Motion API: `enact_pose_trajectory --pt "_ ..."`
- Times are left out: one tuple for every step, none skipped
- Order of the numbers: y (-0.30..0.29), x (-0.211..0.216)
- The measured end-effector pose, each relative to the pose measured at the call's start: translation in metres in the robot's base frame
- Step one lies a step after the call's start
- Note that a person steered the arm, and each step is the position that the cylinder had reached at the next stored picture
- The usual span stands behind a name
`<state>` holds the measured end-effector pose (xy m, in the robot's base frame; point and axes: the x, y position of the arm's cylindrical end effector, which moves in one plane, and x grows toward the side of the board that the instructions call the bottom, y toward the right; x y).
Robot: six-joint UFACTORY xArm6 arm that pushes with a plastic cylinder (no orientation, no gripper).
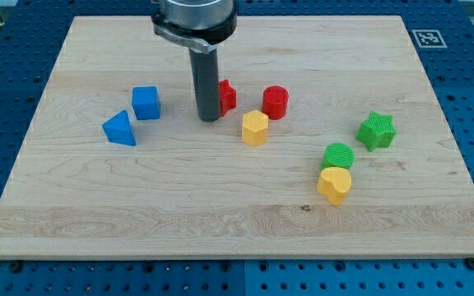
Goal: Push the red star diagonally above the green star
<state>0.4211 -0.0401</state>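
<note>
The red star (227, 95) lies on the wooden board near the top middle, half hidden behind my rod. My tip (209, 118) rests on the board against the red star's left side. The green star (377, 131) lies far to the view's right, a little lower than the red star. A red cylinder (276, 102) stands just right of the red star, between it and the green star.
A yellow hexagonal block (255, 127) sits right of my tip. A blue cube (146, 103) and a blue triangle (120, 128) lie to the left. A green cylinder (338, 155) and a yellow heart-like block (334, 184) lie below the green star.
</note>
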Motion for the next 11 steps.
enact_pose_trajectory --pt "0.0 -0.029" --pt "0.001 -0.059" --pt "0.001 -0.086" --pt "0.015 -0.094" --pt "0.048 -0.091" --pt "0.06 -0.073" --pt "0.06 -0.057" --pt "0.072 -0.061" --pt "0.104 -0.061" --pt "0.135 -0.064" --pt "0.138 -0.086"
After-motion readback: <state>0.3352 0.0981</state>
